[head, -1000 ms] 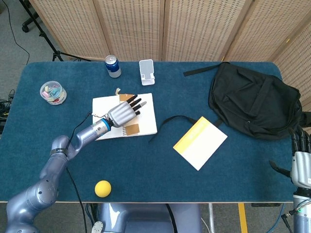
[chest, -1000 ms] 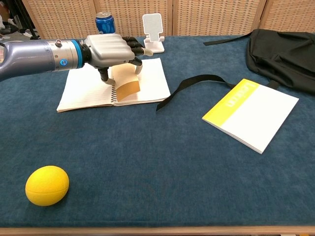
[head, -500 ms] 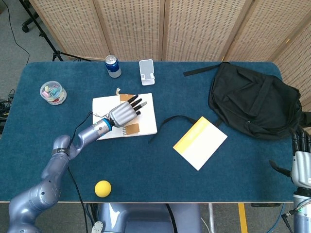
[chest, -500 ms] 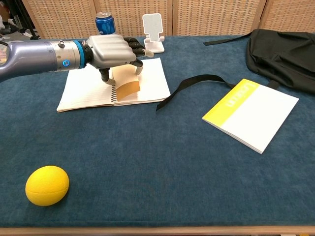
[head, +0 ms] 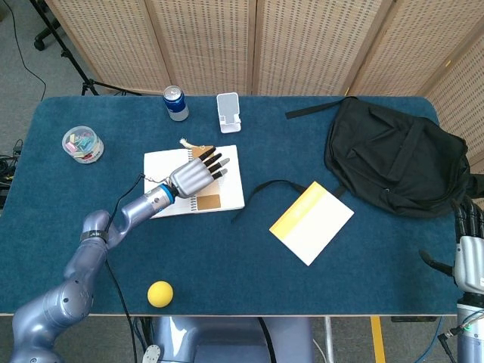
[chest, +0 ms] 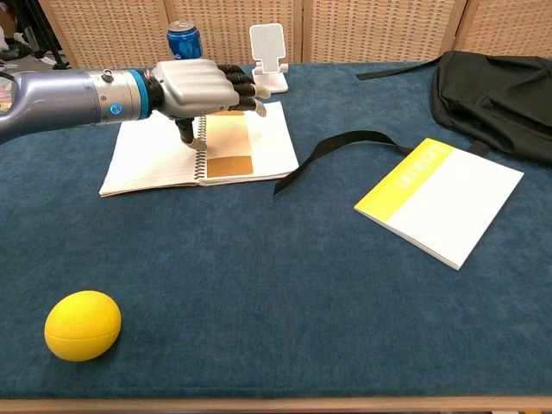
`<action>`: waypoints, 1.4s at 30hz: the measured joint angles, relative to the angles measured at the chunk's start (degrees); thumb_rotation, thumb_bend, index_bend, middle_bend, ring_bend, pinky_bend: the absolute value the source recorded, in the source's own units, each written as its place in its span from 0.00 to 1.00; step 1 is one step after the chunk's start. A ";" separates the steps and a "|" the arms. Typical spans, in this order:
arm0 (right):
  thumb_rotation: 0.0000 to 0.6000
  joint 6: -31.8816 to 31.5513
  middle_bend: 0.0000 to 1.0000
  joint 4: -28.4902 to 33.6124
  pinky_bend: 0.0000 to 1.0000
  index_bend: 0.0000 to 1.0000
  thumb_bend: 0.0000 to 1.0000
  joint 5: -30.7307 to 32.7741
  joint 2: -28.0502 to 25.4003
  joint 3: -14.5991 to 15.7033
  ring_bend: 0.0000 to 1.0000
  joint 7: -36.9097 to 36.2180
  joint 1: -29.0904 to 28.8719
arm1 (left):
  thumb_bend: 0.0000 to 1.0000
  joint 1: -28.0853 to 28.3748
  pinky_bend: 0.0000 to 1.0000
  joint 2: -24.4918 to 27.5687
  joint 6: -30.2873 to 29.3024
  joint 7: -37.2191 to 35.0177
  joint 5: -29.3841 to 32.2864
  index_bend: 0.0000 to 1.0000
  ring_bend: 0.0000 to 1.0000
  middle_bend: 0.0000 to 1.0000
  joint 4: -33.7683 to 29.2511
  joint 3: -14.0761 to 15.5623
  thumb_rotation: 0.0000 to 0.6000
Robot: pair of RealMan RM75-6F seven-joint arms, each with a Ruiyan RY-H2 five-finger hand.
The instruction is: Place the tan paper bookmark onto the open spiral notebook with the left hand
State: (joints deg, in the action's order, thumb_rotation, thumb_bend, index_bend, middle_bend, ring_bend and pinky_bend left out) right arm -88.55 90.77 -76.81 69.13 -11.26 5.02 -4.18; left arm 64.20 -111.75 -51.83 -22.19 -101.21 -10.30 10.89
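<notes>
The tan paper bookmark (chest: pixel 228 151) lies flat on the right page of the open spiral notebook (chest: pixel 151 159), its darker lower end (head: pixel 208 201) near the page's bottom edge. My left hand (chest: pixel 203 86) hovers just above the bookmark's upper end with its fingers stretched out and apart, holding nothing. From the head view the left hand (head: pixel 195 172) covers only part of the bookmark on the notebook (head: pixel 162 166). My right hand (head: pixel 469 253) hangs at the table's right edge with fingers spread, empty.
A blue can (head: pixel 175 103) and a white phone stand (head: pixel 228 112) stand behind the notebook. A black backpack (head: pixel 397 155) fills the back right, its strap trailing toward a yellow-and-white book (head: pixel 311 221). A yellow ball (head: pixel 159 293) sits front left, a clear tub (head: pixel 82 144) far left.
The bookmark, bent upward under my left hand before, now lies flat on the page. The hand's fingers have straightened and let it go.
</notes>
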 measured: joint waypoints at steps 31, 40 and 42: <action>1.00 -0.15 0.00 2.43 0.00 0.00 0.00 -2.44 -1.16 1.32 0.00 -1.43 0.36 | 0.63 -0.41 0.00 35.83 15.26 3.85 17.65 0.02 0.00 0.00 -64.72 -4.58 1.00; 1.00 -0.08 0.00 2.47 0.00 0.00 0.00 -2.36 -1.18 1.36 0.00 -1.45 0.38 | 0.62 -3.50 0.00 33.75 16.50 6.41 20.69 0.02 0.00 0.00 -65.86 -6.57 1.00; 1.00 0.00 0.00 2.44 0.00 0.00 0.00 -2.29 -1.16 1.35 0.00 -1.45 0.36 | 0.62 -3.67 0.00 33.11 16.66 6.11 20.36 0.02 0.00 0.00 -65.18 -6.73 1.00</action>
State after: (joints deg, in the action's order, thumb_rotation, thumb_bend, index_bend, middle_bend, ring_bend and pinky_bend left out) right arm -88.55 93.22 -79.10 67.96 -9.91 3.57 -3.82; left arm 60.53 -78.64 -35.17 -16.08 -80.84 -75.48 4.16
